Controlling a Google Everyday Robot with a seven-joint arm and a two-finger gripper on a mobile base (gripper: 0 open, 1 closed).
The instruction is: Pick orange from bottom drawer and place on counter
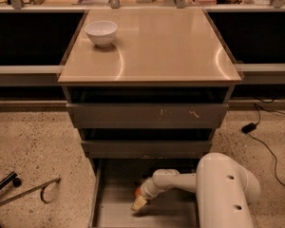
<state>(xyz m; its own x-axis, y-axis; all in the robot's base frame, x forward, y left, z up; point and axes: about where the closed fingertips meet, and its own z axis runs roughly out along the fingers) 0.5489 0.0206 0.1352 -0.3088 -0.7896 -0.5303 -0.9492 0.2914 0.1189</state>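
Camera view looks down on a grey cabinet with three drawers, all pulled out in steps. One orange shows only as a small round orange sliver on the flat floor of the bottom drawer, near its middle, mostly covered by the robot's white arm. The gripper, with its tan tip, points down into that drawer right at the fruit. Whether it grasps the orange or hangs loose beside it cannot be told.

Two shallower drawers overhang the rear of the bottom one. The glossy tan counter carries one white bowl at its far left corner. One black cable lies on the speckled floor to the right, and one bent metal rod to the left.
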